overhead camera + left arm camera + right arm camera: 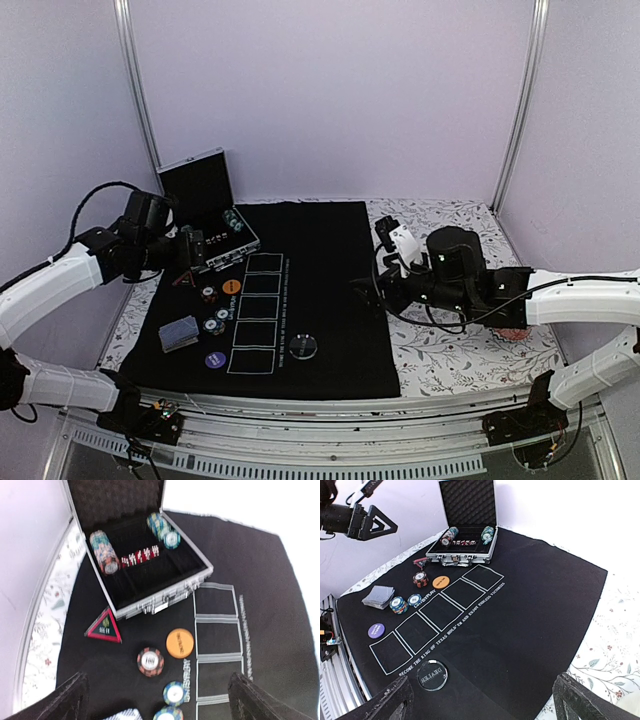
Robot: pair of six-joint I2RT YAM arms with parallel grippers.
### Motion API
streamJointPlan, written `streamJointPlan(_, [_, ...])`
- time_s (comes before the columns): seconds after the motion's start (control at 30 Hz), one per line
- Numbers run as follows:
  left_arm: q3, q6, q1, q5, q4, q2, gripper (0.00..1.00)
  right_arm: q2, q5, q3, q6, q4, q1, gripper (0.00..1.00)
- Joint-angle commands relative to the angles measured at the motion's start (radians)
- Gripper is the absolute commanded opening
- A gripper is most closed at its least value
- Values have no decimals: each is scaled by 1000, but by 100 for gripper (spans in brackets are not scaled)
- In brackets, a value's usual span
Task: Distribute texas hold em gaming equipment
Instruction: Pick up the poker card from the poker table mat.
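Note:
On the black mat point(330, 300), left of its printed card boxes, lie a red triangle marker point(104, 627), an orange disc point(179, 643), a red-striped chip point(150, 661) and blue-striped chips point(174, 693). A card deck point(179, 333) with lattice backs and a purple disc point(215, 360) sit nearer the front. A clear dealer disc point(432, 674) lies right of the front box. My left gripper point(190, 252) hangs open above the marker and chips, holding nothing point(160, 705). My right gripper point(363, 288) stands open over the mat's right half, empty point(482, 700), the dealer disc just inside its left finger.
An open aluminium case point(215, 235) stands at the mat's back left corner, with stacks of striped chips point(105, 552) and small red pieces in its tray. Flowered tablecloth point(450, 345) borders the mat left and right. Frame posts point(520, 100) rise at the back corners.

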Motion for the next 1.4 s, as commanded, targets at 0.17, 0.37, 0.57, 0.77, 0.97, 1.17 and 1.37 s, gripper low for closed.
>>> streamJointPlan(0.17, [191, 165, 9, 245, -158, -22, 98, -14, -87, 6, -215, -43, -3, 99])
streamJointPlan(0.37, [395, 452, 3, 468, -162, -51, 98, -21, -191, -73, -388, 86, -3, 99])
streamJointPlan(0.57, [417, 954, -14, 423, -567, 76, 98, -6, -203, -111, -436, 123, -3, 99])
streamJointPlan(0.77, [227, 1107, 25, 276, -767, 142, 98, -45, -212, -113, -445, 96, -3, 99])
streamJointPlan(0.97, [103, 1202, 90, 241, -699, 146, 98, -80, -237, -128, -440, 104, -3, 99])
streamJointPlan(1.17, [39, 1252, 164, 236, -600, 230, 98, -98, -242, -133, -434, 100, -3, 99])
streamJointPlan(1.37, [-2, 1286, 204, 215, -545, 271, 98, -100, -242, -132, -434, 94, -2, 99])
